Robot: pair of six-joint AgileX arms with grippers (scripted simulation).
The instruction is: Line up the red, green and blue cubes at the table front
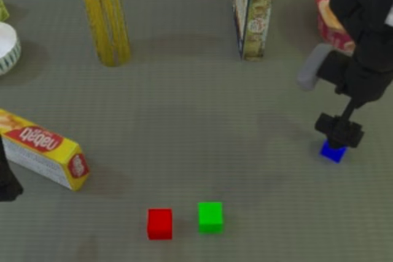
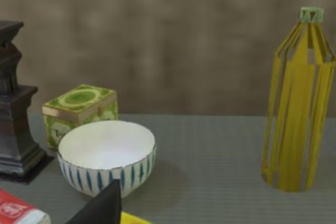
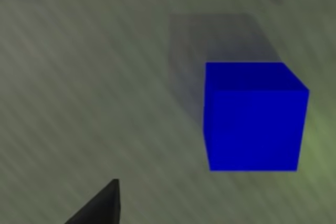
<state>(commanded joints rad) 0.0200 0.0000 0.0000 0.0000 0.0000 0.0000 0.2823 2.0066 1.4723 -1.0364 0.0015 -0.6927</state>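
Blue cube [image 1: 333, 152] sits on the table [image 1: 202, 121] at right, mid-depth, well apart from the red cube [image 1: 159, 223] and green cube [image 1: 210, 216], which rest side by side near the front edge with a small gap between them. Right gripper [image 1: 338, 132] hangs directly over the blue cube, covering its far edge in the top view; right wrist view shows the cube [image 3: 254, 119] resting on the surface with its shadow beside it and only one dark fingertip at the frame edge, so cannot tell whether those fingers are open or closed. Cube looks rigid, light, smooth-faced with sharp edges; likely a bit slippery, so best pinched square across two opposite flat sides, centered, not on corners. Left arm parked at the far-left table edge [image 1: 7, 179], finger state not visible. Tabletop is flat grey-olive with fine woven texture, probably decent friction. Clutter: yellow cracker box [image 1: 43, 148] lying at left, white bowl [image 1: 7, 46] far left, yellow bottle [image 1: 107, 19], upright carton [image 1: 253, 10] at the back, red round tin [image 1: 334, 13] far right. Front space right of green cube looks free for placement.
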